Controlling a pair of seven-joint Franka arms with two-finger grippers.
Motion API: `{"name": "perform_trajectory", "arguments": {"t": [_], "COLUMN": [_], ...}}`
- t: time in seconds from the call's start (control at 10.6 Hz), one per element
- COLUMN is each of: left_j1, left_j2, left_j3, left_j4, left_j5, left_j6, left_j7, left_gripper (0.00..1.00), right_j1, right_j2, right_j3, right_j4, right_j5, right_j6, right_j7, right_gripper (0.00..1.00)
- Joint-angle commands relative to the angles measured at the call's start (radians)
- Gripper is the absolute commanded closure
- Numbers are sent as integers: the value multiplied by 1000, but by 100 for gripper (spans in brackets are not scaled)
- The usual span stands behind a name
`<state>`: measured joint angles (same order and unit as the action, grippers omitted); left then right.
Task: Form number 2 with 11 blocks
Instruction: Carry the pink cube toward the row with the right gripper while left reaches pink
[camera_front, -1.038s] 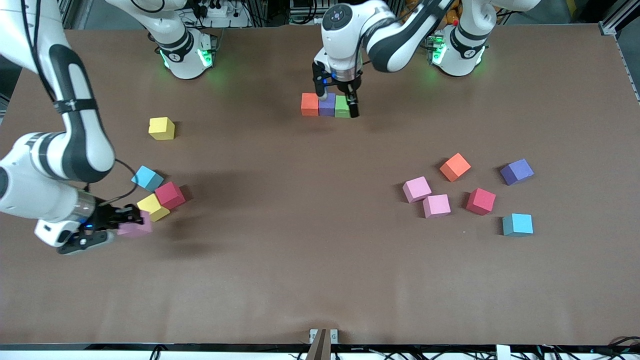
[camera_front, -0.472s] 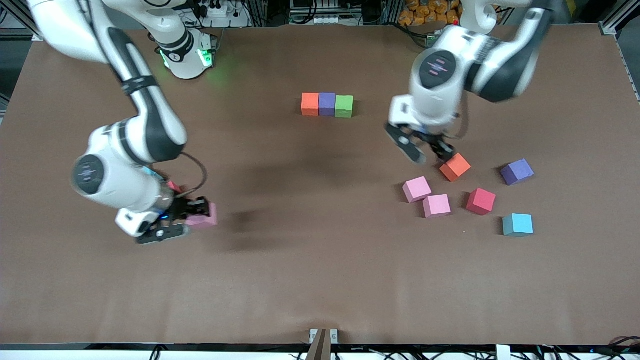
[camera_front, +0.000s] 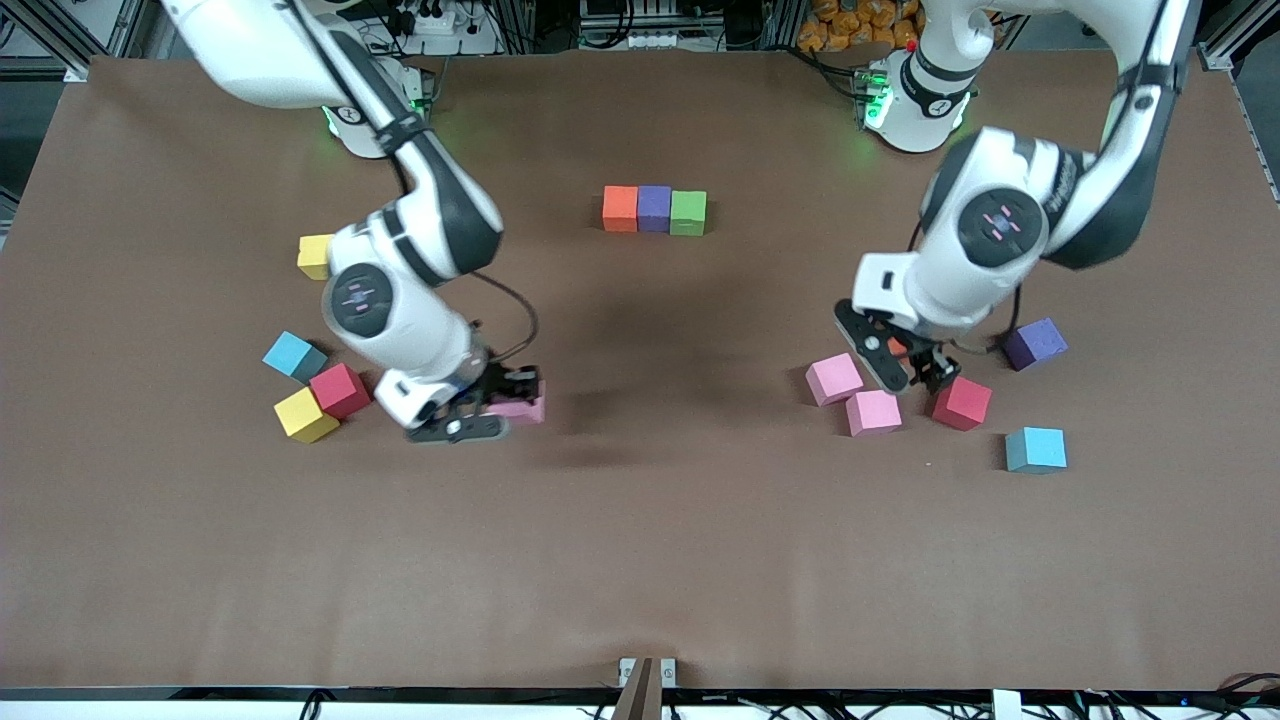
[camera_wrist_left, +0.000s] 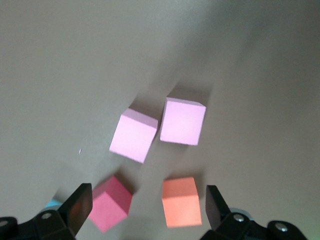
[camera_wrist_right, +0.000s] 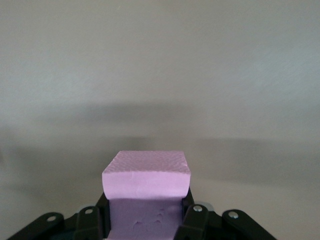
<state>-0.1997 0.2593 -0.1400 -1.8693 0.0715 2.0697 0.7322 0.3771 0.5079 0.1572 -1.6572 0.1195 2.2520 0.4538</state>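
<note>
Blocks lie in 3 groups on the brown table (camera_front: 640, 560). In the upper middle of the front view, 3 sit touching in 1 row: an orange block (camera_front: 620, 208), a purple block (camera_front: 654, 208) and a green block (camera_front: 688, 212). That row is all there is of the number 2.

The right gripper (camera_front: 500, 405) hangs high over the table at the middle height of the frame, near the right arm's end. Its jaws are shut tight on a pink block (camera_front: 522, 408). The right wrist view shows this held block (camera_wrist_right: 146, 175) up close, with only bare table past it.

The left gripper (camera_front: 905, 368) is over the group at the left arm's end, with its jaws wide apart and nothing in them. The front view shows 5 blocks there: 2 pink ones, 1 red, 1 purple and 1 light blue (camera_front: 1036, 449). The arm hides a 6th one. The left wrist view shows it: a second orange block (camera_wrist_left: 182, 202) on the table between the wide jaws, beside the red block (camera_wrist_left: 111, 202), with the 2 pink ones almost touching.

At the right arm's end lie 4 more: 2 yellow, 1 light blue, 1 red.

In all there are 14 blocks: 3 pink, 2 orange, 2 purple, 2 yellow, 2 red, 2 light blue, 1 green.
</note>
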Motion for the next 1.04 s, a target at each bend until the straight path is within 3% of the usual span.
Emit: {"name": "perform_trajectory", "arguments": {"t": [0.0,0.19,0.38,0.57,0.75,0.94], "left_j1": [-12,-23,-52,-69,-70,-70], "left_j2": [53,67,83,126,172,198], "left_j3": [3,5,8,8,8,8], "left_j4": [24,4,-52,-82,-94,-97], "left_j5": [-39,-30,-27,-26,60,71], "left_j6": [46,68,185,260,305,328], "left_j7": [41,12,9,10,10,9], "left_gripper": [0,0,0,0,0,0], "right_j1": [93,202,374,506,624,686], "right_j2": [27,32,44,67,92,112], "right_j3": [-11,-53,-166,-237,-287,-298], "right_j4": [-18,-48,-56,-56,-55,-56], "right_j5": [-12,-12,-12,-12,-11,-8], "right_j6": [69,116,126,132,136,140], "right_j7": [149,212,282,360,443,497], "right_gripper": [65,66,67,67,68,69]}}
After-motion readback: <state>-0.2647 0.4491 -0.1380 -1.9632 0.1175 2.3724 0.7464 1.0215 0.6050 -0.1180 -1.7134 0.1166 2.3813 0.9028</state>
